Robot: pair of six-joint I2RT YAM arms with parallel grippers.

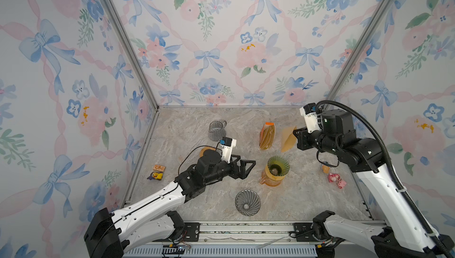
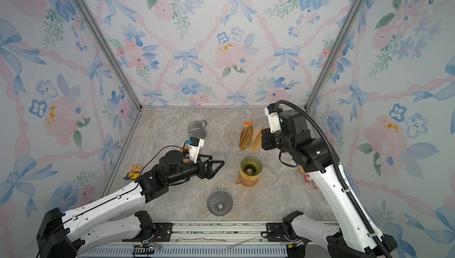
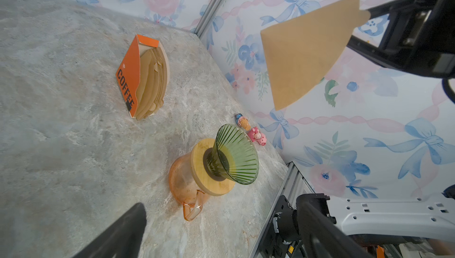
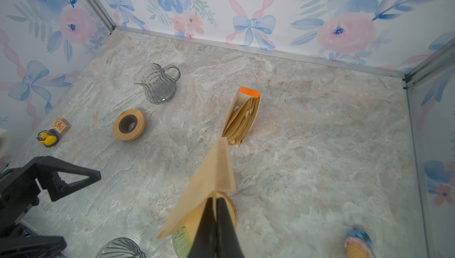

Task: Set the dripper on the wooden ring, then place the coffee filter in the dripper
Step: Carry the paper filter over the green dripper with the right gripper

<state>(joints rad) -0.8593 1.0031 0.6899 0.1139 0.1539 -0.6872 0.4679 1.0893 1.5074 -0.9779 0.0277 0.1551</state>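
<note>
Fingers (image 4: 226,224) of the right hand (image 4: 216,203) are pressed tight together on one edge of the coffee filter (image 4: 209,183), a flat, folded brown paper cone. That hand carries the filter in the air, clear of the desk (image 1: 187,126). In both top views the paper hangs just beside the orange box of filters (image 1: 267,136), on its right, and farther back than the dripper (image 1: 278,165). In the left wrist view the filter's narrow tip points down toward the desk, and nothing but the right hand touches it.

The dripper is green ribbed glass, standing upright in a wooden collar (image 3: 214,170) on top of an orange carafe (image 1: 269,179). Its cone holds no paper.

The left hand (image 1: 243,163) is spread wide and holds nothing. It hovers above the desk to the left of the dripper, apart from it, with its fingers pointing that way.

Elsewhere on the desk sit a grey dripper (image 1: 247,202) near the front edge, a grey glass pitcher (image 1: 216,130) toward the back, and a loose wooden ring (image 4: 128,124).
</note>
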